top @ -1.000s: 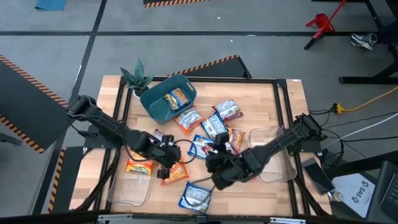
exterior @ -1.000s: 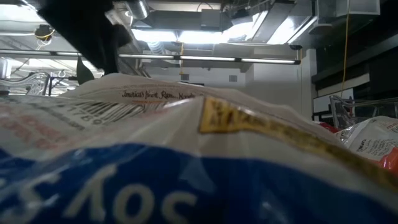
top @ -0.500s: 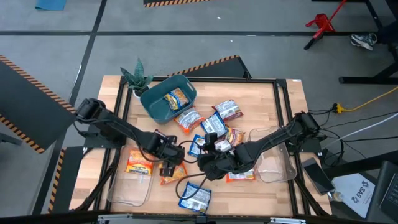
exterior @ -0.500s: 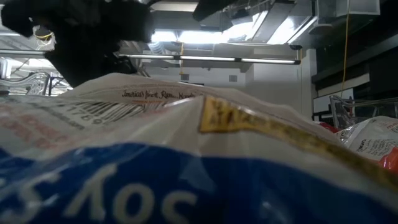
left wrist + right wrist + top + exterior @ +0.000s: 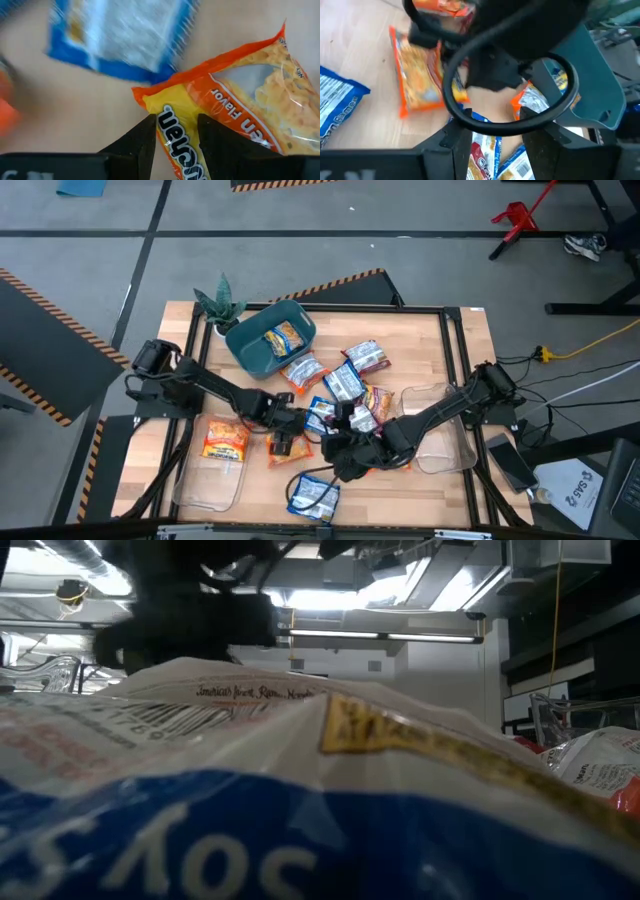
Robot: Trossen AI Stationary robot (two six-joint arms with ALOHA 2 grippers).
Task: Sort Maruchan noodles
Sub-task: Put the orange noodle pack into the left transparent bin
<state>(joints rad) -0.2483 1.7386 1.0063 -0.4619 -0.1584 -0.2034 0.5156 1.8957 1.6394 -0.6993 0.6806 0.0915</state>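
Left gripper [image 5: 176,131]: fingers part open, coming down over an orange noodle packet [image 5: 235,115] (blue packet [image 5: 120,37] just beyond).
Right gripper [image 5: 497,131]: part open and empty; above a red-white packet [image 5: 482,157].
Other packets: scattered around both grippers, one in the teal bin [image 5: 250,350].

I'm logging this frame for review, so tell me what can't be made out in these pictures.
- Low view: a blue-white crinkly plastic noodle packet right at the lens hides the table.
- High view: the left gripper and right gripper are too small and dark to judge the fingers.
- Left wrist view: the orange-yellow plastic noodle packet sits between the fingers; contact unclear.
- Right wrist view: the left arm blocks the teal plastic bin.
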